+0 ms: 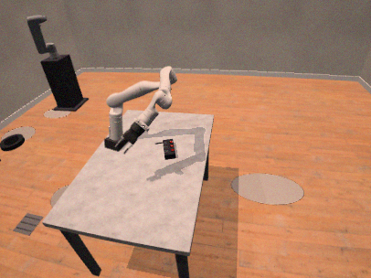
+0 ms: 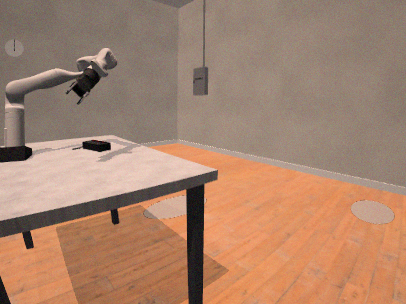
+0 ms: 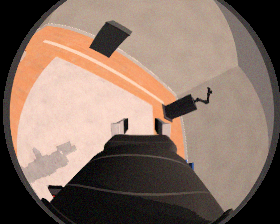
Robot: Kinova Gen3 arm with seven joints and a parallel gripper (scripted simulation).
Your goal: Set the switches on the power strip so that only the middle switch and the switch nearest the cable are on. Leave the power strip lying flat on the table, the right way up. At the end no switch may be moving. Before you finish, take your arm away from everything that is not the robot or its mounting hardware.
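The black power strip [image 1: 170,148] [image 2: 96,145] lies flat on the grey table [image 1: 128,195] [image 2: 75,178] [image 3: 81,110], near the far end. Its cable [image 1: 157,142] points toward the arm's base. Red switches show on its top; which are on is too small to tell. My gripper [image 1: 124,145] [image 2: 75,96] [image 3: 141,123] is open and empty. It hangs in the air well above the table, tilted downward, on the base side of the strip and apart from it. The strip does not show in the wrist view.
The arm's black base [image 1: 114,144] [image 2: 14,153] stands at the table's far end. A black pedestal with a grey arm [image 1: 61,80] [image 3: 188,105] stands on the floor at the back left. A grey box [image 2: 200,80] [image 3: 111,37] hangs on the wall.
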